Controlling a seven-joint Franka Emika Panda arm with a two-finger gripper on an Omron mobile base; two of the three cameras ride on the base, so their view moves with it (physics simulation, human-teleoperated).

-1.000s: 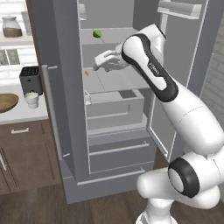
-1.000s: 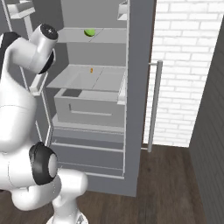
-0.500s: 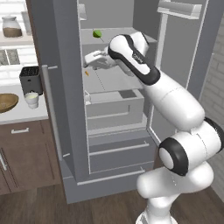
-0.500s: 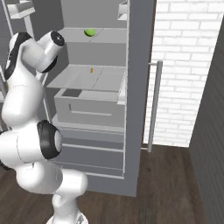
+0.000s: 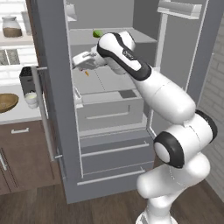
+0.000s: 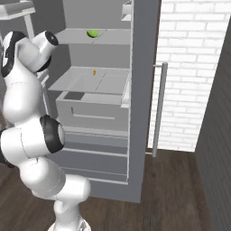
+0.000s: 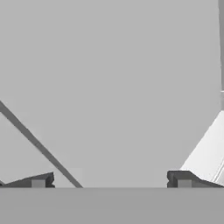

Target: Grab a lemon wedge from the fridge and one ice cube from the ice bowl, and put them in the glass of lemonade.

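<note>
Gripper (image 5: 78, 61) is reaching into the open fridge (image 5: 52, 109) with its jaws spread wide and nothing held, pushing the left door further open from its inner side, not yet at the lemon wedge (image 5: 87, 73). That wedge is a tiny orange-yellow speck, too small to tell which way it points. Glass of lemonade (image 5: 31, 99) and ice bowl (image 5: 6, 102) sit on the counter left of the fridge door, the bowl cut off by the frame edge.

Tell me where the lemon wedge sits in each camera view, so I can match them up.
Left base view: the lemon wedge, a tiny orange-yellow speck on the middle fridge shelf, just below the open gripper.
Right base view: the same speck lies centre-left on that shelf, near the back.
Hand view: I cannot make it out between the fingertips.
Shared landmark: the green fruit on the shelf above.
</note>
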